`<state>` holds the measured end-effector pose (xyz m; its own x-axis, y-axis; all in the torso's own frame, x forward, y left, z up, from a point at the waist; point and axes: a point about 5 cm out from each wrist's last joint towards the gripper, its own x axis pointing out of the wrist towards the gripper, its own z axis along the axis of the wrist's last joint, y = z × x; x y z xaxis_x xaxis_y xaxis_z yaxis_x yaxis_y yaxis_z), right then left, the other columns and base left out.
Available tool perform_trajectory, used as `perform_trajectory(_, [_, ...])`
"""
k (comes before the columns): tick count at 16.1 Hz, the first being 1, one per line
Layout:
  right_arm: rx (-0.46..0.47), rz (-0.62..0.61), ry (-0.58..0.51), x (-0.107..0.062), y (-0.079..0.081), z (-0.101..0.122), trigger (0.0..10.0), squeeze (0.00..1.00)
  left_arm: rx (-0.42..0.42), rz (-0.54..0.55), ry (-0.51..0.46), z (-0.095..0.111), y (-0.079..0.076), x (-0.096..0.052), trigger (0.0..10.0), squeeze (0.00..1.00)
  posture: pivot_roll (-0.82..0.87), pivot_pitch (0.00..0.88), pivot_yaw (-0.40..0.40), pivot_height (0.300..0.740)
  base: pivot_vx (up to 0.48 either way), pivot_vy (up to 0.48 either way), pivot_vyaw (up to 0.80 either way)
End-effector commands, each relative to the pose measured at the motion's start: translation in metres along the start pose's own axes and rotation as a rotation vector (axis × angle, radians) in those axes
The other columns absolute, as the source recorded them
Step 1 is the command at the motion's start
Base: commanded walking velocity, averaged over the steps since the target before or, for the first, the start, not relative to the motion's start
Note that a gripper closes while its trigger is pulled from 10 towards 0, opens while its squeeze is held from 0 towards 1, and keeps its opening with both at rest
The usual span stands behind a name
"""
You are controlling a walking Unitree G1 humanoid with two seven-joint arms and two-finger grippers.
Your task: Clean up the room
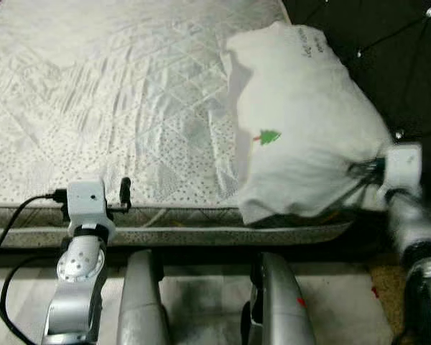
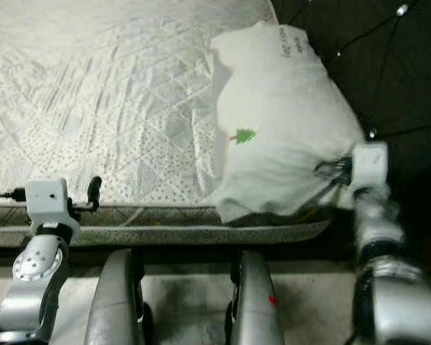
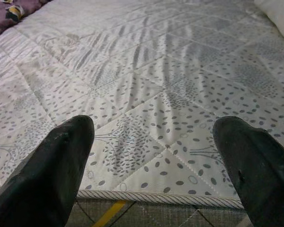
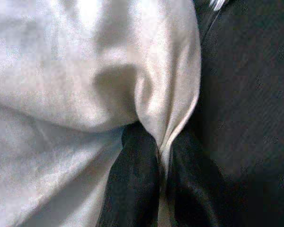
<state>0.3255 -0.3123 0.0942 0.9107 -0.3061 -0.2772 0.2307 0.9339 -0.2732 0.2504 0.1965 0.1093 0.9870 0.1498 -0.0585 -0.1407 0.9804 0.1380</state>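
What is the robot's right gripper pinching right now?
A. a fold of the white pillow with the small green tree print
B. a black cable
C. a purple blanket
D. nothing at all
A: the right gripper has its two black fingers closed on a fold of the white pillow with the small green tree print.

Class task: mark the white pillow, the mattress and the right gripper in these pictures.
white pillow (image 1: pixel 302 122), left eye view, middle of its top face.
mattress (image 1: pixel 93 93), left eye view, bare quilted top.
right gripper (image 4: pixel 163 175), right wrist view, between the fingertips pinching the pillow's fabric.
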Motion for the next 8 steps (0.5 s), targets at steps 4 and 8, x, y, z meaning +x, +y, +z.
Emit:
perform_trajectory(4, [0.13, -0.122, -0.078, -0.022, 0.008, -0.025, 0.0, 0.0, -0.006, 0.0, 0.035, -0.008, 0.003, -0.004, 10.0, 0.0, 0.05, 0.067, -0.027, 0.565, 0.0, 0.0, 0.0])
perform_trajectory(8, [0.188, -0.116, -0.119, -0.031, 0.026, -0.02, 10.0, 0.09, -0.011, -0.009, 0.021, -0.007, -0.002, 0.003, 10.0, 0.0, 0.04, 0.029, -0.03, 0.565, 0.0, 0.0, 0.0])
